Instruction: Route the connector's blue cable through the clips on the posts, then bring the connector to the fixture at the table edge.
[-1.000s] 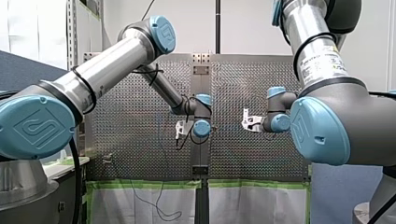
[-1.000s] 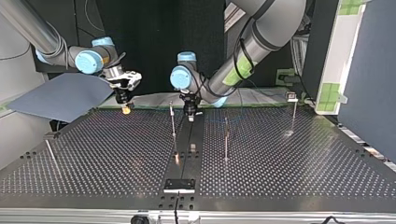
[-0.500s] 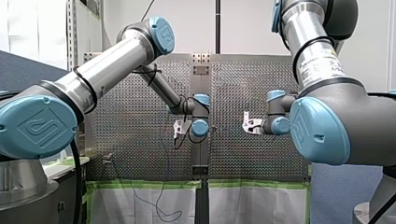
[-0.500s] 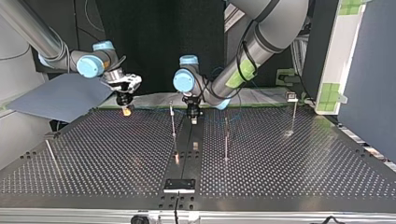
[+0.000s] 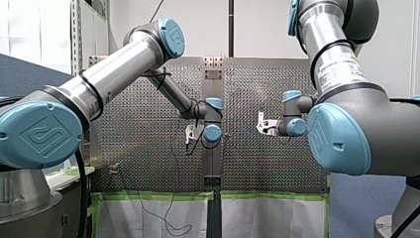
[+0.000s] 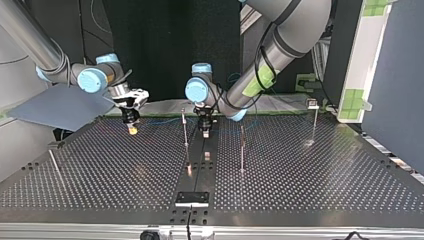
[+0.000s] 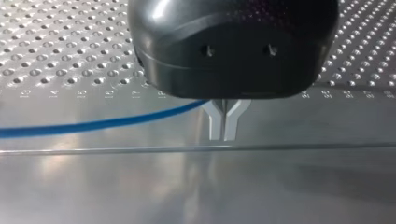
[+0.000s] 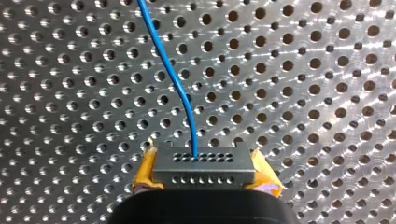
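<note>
Two grips: my right pincer (image 8: 204,181) pinches the dark grey rectangular connector (image 8: 204,163); my left pincer (image 7: 223,133), pinching the thin blue cable (image 7: 93,125) beside the slender metal post (image 6: 185,135), should hold it taut.

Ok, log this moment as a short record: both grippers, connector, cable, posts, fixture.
right gripper: jaws shut on the connector, yellow pads either side
left gripper: jaws shut; the blue cable runs in at their base
posts: four standing; whether the cable is routed through them: cannot tell
fixture: at the top view's near edge, far from the connector
</note>
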